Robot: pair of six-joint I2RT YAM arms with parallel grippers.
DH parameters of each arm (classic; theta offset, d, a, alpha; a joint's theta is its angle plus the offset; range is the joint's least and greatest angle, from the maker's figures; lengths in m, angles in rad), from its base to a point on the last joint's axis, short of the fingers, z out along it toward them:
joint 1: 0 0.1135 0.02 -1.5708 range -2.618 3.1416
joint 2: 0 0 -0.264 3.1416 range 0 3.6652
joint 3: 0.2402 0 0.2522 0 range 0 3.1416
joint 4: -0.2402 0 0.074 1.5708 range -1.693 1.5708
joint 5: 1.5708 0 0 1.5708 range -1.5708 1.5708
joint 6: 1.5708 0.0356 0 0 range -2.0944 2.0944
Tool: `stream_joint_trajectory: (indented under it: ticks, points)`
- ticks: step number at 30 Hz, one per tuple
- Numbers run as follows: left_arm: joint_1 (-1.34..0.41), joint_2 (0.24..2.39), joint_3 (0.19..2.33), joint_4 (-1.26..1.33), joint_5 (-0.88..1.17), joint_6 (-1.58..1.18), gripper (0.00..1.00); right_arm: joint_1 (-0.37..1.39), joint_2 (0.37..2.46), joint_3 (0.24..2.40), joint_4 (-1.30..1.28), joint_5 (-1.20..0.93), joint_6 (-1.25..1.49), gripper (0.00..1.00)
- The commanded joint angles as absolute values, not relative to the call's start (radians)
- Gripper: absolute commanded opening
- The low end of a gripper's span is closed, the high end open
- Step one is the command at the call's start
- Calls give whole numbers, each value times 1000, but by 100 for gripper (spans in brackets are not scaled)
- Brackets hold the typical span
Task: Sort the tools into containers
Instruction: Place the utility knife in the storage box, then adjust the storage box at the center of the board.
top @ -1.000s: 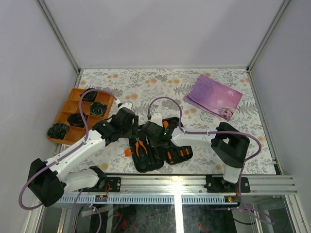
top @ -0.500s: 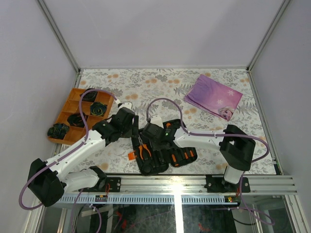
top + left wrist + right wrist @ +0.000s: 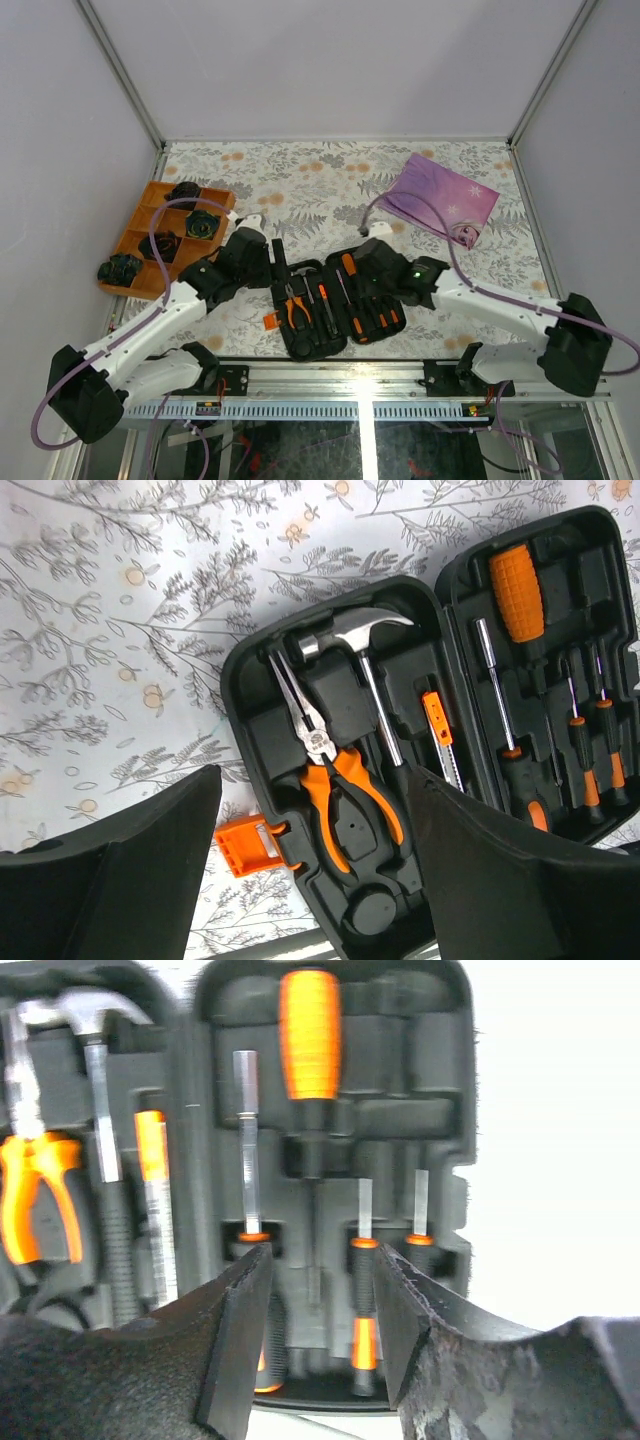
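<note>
Tool case [image 3: 370, 910]: one, lying open.
Hammer [image 3: 352, 630]: one, sitting at its 11 o'clock.
Pliers [image 3: 322, 748]: one, lying alongside.
Left gripper [image 3: 315, 773]: hovering spread, empty.
Right gripper [image 3: 322, 1253]: hovering spread, empty.

— Where's my overhead?
— High over the near edge, looking down on the whole floral-cloth table [image 3: 300, 180].
— My wrist views?
— Both close, facing down; all three share the open black moulded tool case [image 3: 255, 730].

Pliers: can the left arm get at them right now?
Probably yes. The case lies open, the pliers sit uncovered in its left half, and the left gripper hangs over them, jaws open. The right arm is over the other half, clear of them.
</note>
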State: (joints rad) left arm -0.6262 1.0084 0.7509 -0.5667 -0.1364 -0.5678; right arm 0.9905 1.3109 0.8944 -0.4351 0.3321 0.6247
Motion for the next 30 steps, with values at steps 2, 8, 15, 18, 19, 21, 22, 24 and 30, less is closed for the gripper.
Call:
stream_joint_trajectory:
  ticks: [2, 8, 15, 18, 19, 21, 22, 24, 30]
  points:
    - [-620, 1013, 687, -438, -83, -665, 74, 814, 1149, 769, -408, 290, 504, 54]
    - [-618, 1070, 620, -372, -78, -710, 72, 607, 1158, 697, -356, 106, 432, 54]
    - [-606, 1110, 554, -306, -60, -723, 69, 544, 1251, 654, -239, -77, 423, 47]
    - [-596, 1129, 533, -279, -44, -721, 65, 529, 1277, 646, -207, -104, 421, 44]
    - [-593, 1136, 528, -267, -37, -720, 64, 524, 1285, 645, -199, -112, 421, 43]
    - [-589, 1150, 519, -239, -28, -719, 61, 515, 1299, 644, -188, -120, 422, 41]
    - [-587, 1157, 514, -225, -22, -719, 60, 513, 1305, 644, -186, -119, 422, 39]
    - [-580, 1174, 508, -196, -11, -719, 57, 507, 1315, 642, -184, -111, 424, 36]
    - [-551, 1254, 530, -116, 39, -704, 51, 494, 1332, 621, -164, -101, 460, 27]
